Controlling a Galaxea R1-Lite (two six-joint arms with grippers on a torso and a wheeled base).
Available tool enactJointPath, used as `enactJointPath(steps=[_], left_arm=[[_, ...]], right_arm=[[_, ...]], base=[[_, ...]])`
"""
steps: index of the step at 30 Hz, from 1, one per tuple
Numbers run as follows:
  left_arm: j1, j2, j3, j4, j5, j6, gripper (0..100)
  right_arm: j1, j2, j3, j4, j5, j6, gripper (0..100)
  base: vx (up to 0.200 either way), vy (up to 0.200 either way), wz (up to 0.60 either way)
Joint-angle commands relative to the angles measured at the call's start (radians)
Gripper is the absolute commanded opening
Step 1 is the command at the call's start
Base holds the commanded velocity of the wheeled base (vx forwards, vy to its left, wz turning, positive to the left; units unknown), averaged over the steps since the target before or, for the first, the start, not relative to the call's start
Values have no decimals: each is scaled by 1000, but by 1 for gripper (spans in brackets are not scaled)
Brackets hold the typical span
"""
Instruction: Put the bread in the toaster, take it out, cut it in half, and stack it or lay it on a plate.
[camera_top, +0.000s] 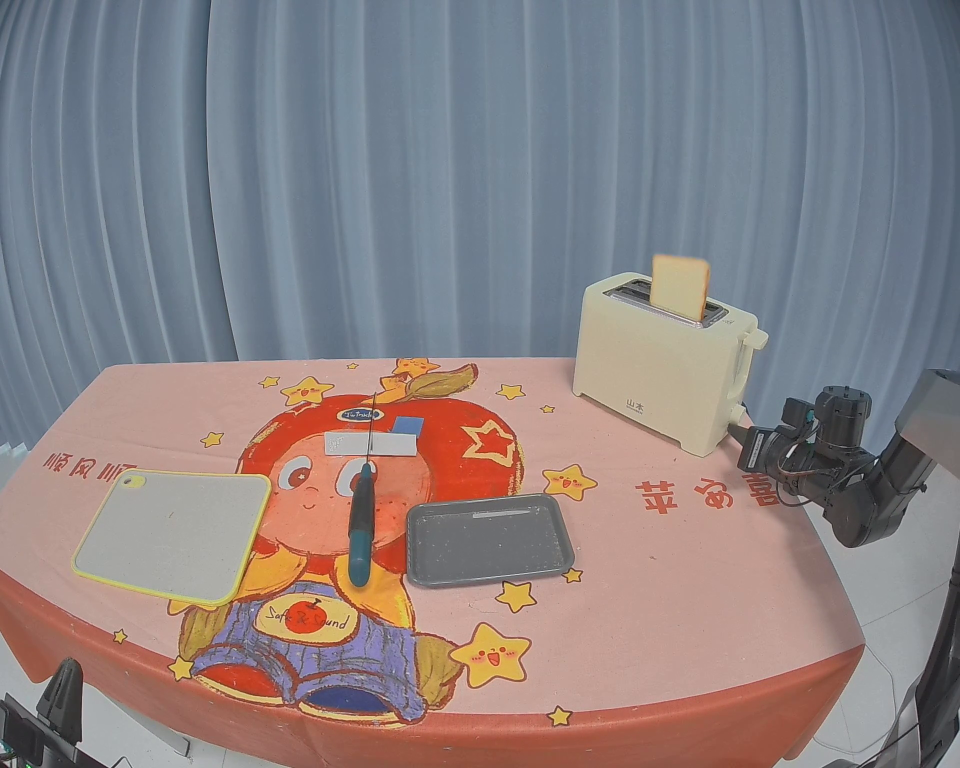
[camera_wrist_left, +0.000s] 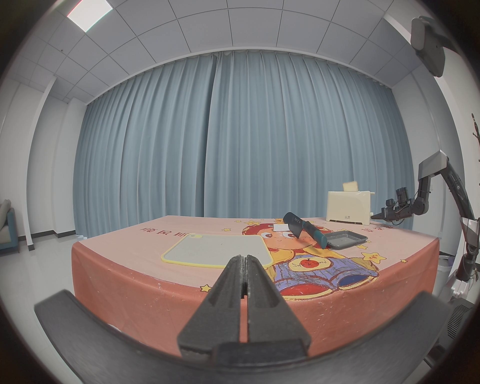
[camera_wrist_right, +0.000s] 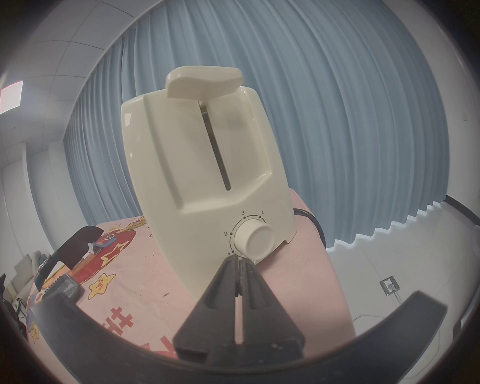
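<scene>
A slice of bread stands high out of a slot of the cream toaster at the table's back right. The toaster's lever is at the top of its track. My right gripper is shut and empty, just off the toaster's lever end, with its tips close to the dial. My left gripper is shut and empty, low and off the table's front left corner. A teal-handled knife lies mid-table between a grey cutting board and a dark grey tray.
The knife's blade tip rests by a small white block with a blue piece behind it. A black cord runs from the toaster off the table's right edge. Bare cloth lies in front of the toaster and along the front edge.
</scene>
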Motion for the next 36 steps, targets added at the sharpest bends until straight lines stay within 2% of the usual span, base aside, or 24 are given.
enactJointPath(steps=[1, 15, 20, 24, 28, 29, 36], left_arm=[[0, -1, 18, 0, 0, 0, 0], [0, -1, 18, 0, 0, 0, 0], [0, -1, 18, 0, 0, 0, 0], [0, -1, 18, 0, 0, 0, 0], [0, -1, 18, 0, 0, 0, 0], [0, -1, 18, 0, 0, 0, 0], [0, -1, 18, 0, 0, 0, 0]], right_arm=[[5, -4, 5, 0, 2, -1, 0], [27, -22, 41, -1, -4, -4, 0], [58, -74, 92, -43, -33, -5, 0], [68, -125, 136, -80, -38, -14, 0], [82, -200, 167, -74, -63, -45, 0], [84, -220, 175, -70, -69, -51, 100], [94, -329, 212, -61, -69, -44, 100]], base=[[0, 0, 0], [0, 0, 0], [0, 0, 0], [0, 0, 0], [0, 0, 0], [0, 0, 0], [0, 0, 0]])
